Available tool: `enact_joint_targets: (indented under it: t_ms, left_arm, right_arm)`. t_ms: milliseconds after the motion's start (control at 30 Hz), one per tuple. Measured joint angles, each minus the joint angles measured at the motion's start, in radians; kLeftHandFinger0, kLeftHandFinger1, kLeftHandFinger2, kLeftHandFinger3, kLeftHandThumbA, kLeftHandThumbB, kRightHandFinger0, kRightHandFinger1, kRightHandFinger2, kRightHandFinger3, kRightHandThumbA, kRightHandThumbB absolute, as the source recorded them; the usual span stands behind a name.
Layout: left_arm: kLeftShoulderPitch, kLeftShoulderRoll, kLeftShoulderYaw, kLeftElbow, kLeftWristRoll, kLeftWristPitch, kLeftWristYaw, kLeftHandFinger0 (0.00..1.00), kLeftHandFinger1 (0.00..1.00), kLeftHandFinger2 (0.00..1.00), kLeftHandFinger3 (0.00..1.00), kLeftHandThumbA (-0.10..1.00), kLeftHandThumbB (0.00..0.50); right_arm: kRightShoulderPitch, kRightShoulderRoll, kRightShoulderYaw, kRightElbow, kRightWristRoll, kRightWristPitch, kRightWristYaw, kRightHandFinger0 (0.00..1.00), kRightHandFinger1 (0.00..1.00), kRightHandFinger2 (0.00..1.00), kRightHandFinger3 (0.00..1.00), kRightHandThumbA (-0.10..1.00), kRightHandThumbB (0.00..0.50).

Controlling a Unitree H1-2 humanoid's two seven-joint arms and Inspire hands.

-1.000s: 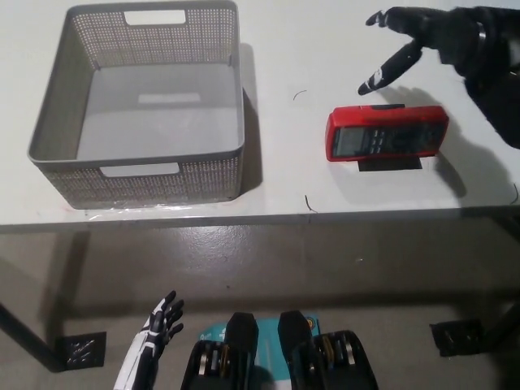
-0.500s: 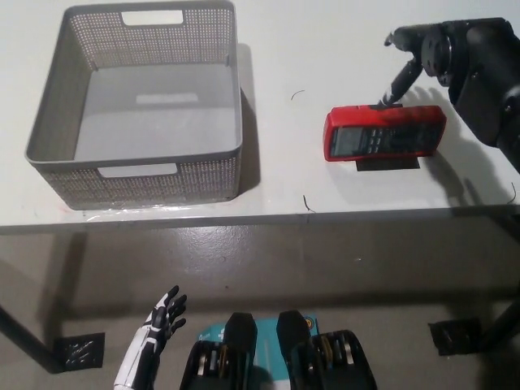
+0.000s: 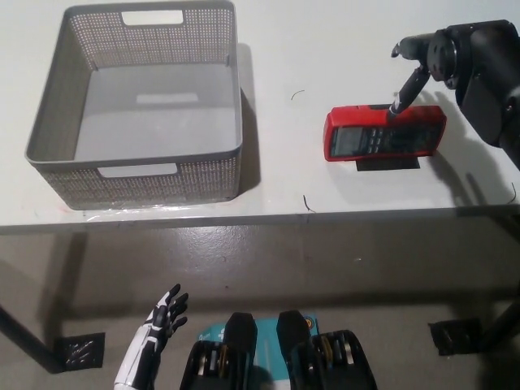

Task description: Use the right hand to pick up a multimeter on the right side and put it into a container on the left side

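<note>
Over the multimeter (image 3: 383, 133), right hand (image 3: 422, 61) (fingertip touching); fingers spread.

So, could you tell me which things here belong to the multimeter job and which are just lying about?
Part of the job:
- red multimeter on the table's right
- grey mesh container on the left
- black right hand, a fingertip at the multimeter's top edge

Not part of it:
- white left hand, resting below the table
- black patch under the multimeter

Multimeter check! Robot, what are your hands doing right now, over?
Right hand open, a fingertip at the red multimeter top edge, no grip yet. Left hand resting low, open. Grey basket empty, path clear.
</note>
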Motion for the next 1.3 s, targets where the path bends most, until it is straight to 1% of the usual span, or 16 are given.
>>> enact_joint_targets:
  t_ms: [133,267,333,400,500,667,733,767,833,867,900,967,1000,1100,1133,1300]
  left_arm:
    - [-0.001,0.001,0.0,0.0,0.0,0.0,0.0,1.0,1.0,1.0,1.0,1.0,0.447]
    - [-0.005,0.003,0.0,-0.001,0.0,0.002,0.0,1.0,1.0,1.0,1.0,1.0,0.452]
    - [-0.009,0.003,0.0,-0.001,0.0,0.004,0.0,1.0,1.0,1.0,1.0,1.0,0.449]
    - [-0.012,0.003,0.0,-0.001,0.0,0.004,0.0,1.0,1.0,1.0,1.0,1.0,0.42]
    - [-0.015,0.005,-0.001,0.0,0.001,0.003,0.0,1.0,1.0,1.0,1.0,1.0,0.414]
    - [-0.016,0.008,-0.001,-0.001,0.001,0.004,0.0,1.0,1.0,1.0,1.0,1.0,0.423]
    - [-0.018,0.008,-0.001,-0.001,0.001,0.004,0.0,1.0,1.0,1.0,1.0,1.0,0.456]
    - [-0.02,0.008,-0.001,-0.001,0.001,0.005,0.0,1.0,1.0,1.0,1.0,1.0,0.456]
    - [-0.022,0.008,-0.002,-0.001,0.001,0.006,0.0,1.0,1.0,1.0,1.0,1.0,0.451]
    - [-0.023,0.007,-0.003,-0.001,0.001,0.006,0.0,1.0,1.0,1.0,1.0,1.0,0.442]
    - [-0.024,0.008,-0.003,-0.001,0.001,0.006,0.0,1.0,1.0,1.0,1.0,1.0,0.426]
    - [-0.028,0.008,-0.004,-0.001,0.001,0.006,0.0,1.0,1.0,1.0,1.0,1.0,0.422]
    - [-0.031,0.009,-0.004,-0.001,0.001,0.007,0.0,1.0,1.0,1.0,1.0,1.0,0.431]
    - [-0.037,0.01,-0.007,-0.001,0.001,0.008,-0.001,1.0,1.0,1.0,1.0,1.0,0.432]
    - [-0.038,0.011,-0.007,-0.001,0.001,0.008,-0.001,1.0,1.0,1.0,1.0,1.0,0.417]
    - [-0.041,0.011,-0.014,-0.001,0.004,0.009,-0.001,1.0,1.0,1.0,1.0,1.0,0.378]
  right_arm:
    - [0.0,0.0,-0.023,0.001,0.003,0.001,0.017,1.0,1.0,1.0,1.0,1.0,0.5]
    - [-0.004,0.0,-0.032,0.014,0.004,0.0,0.031,1.0,1.0,1.0,1.0,1.0,0.497]
    - [-0.009,0.001,-0.044,0.02,0.006,0.0,0.041,1.0,1.0,1.0,1.0,1.0,0.5]
    - [-0.015,0.004,-0.057,0.034,0.009,0.0,0.05,1.0,1.0,1.0,1.0,1.0,0.491]
    - [-0.022,0.007,-0.069,0.05,0.01,-0.003,0.059,1.0,1.0,1.0,1.0,1.0,0.5]
    - [-0.026,0.015,-0.061,0.095,0.005,-0.04,0.062,1.0,1.0,1.0,1.0,1.0,0.5]
    - [-0.026,0.021,-0.052,0.115,0.001,-0.052,0.06,1.0,1.0,1.0,1.0,1.0,0.5]
    - [-0.026,0.025,-0.051,0.128,0.001,-0.059,0.058,1.0,1.0,1.0,1.0,1.0,0.463]
    - [-0.026,0.032,-0.062,0.152,0.006,-0.074,0.061,1.0,1.0,1.0,1.0,1.0,0.456]
    - [-0.025,0.035,-0.07,0.165,0.01,-0.085,0.063,1.0,1.0,1.0,1.0,1.0,0.484]
    - [-0.024,0.039,-0.079,0.179,0.013,-0.093,0.063,1.0,1.0,1.0,1.0,1.0,0.499]
    - [-0.02,0.048,-0.098,0.201,0.019,-0.094,0.062,1.0,1.0,1.0,1.0,1.0,0.5]
    - [-0.016,0.052,-0.105,0.208,0.02,-0.096,0.06,1.0,1.0,1.0,1.0,1.0,0.5]
    - [0.007,0.066,-0.108,0.227,0.021,-0.113,0.051,1.0,1.0,1.0,1.0,1.0,0.5]
    - [0.012,0.069,-0.108,0.23,0.021,-0.116,0.049,1.0,1.0,1.0,1.0,1.0,0.5]
    - [0.033,0.082,-0.115,0.246,0.019,-0.132,0.005,1.0,1.0,1.0,1.0,1.0,0.5]
